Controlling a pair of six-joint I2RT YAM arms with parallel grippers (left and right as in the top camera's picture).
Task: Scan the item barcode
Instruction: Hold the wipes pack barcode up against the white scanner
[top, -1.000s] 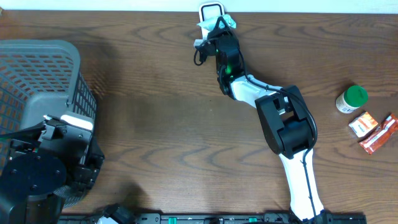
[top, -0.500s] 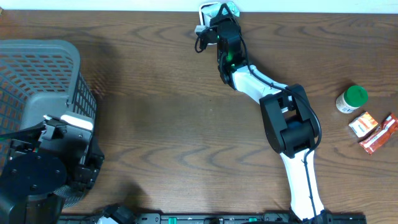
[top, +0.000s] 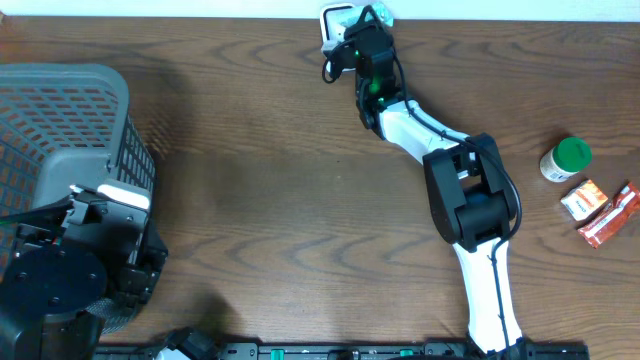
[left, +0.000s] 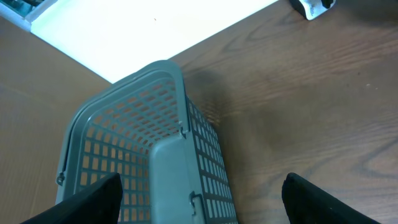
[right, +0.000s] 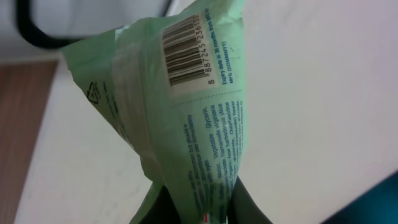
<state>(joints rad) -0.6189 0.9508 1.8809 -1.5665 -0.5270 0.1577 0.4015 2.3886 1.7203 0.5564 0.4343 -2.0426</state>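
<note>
You're pinching the green packet (right: 180, 124) in the right gripper (right: 198, 208) (left gripper (left: 202, 196) idling, jaws apart); be aiming its barcode (right: 186, 56) squarely at the far white scanner (top: 337, 17).

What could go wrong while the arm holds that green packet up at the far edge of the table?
The right gripper pinches the green packet only at its bottom end, so the soft pack might sag or slip. Its barcode sits on a creased, curved face, so the white scanner may misread it.
</note>
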